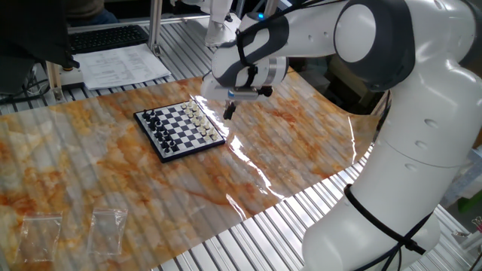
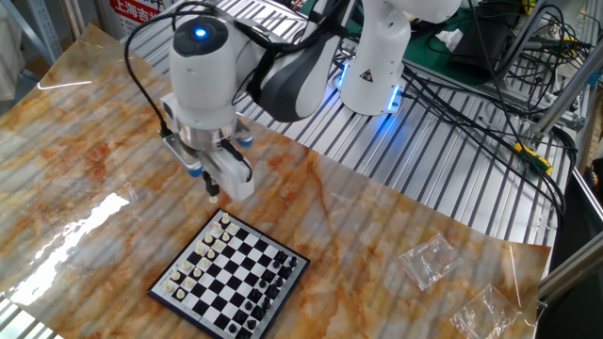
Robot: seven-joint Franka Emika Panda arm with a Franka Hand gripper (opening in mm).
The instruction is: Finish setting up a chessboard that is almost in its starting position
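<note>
The white Franka arm (image 1: 392,113) bends over a table covered in a marbled orange sheet (image 1: 301,150). Near the middle of that sheet lies the chessboard (image 1: 181,129), a small black-and-white checkered square with a dark rim, flat and turned at an angle to the sheet's edges. In the other fixed view the chessboard (image 2: 231,275) shows cream pieces (image 2: 198,259) ranked along the side nearer the arm and black pieces (image 2: 268,282) along the opposite side. Two clear plastic bags (image 2: 426,261) lie well apart from it. Smallest of all is the gripper (image 2: 213,187), which hangs above the sheet just beyond the cream side's corner, holding a small cream piece; from one fixed view the gripper (image 1: 228,112) appears as a dark, narrow tip. Its fingers are together, and the piece sits between them.

The pieces look tiny, light and rigid, probably slick plastic, and they stand close together, so a neighbour could easily topple. A piece is best pinched from straight above, near its upper body, with the fingers lined up along the free gaps between ranks.
</note>
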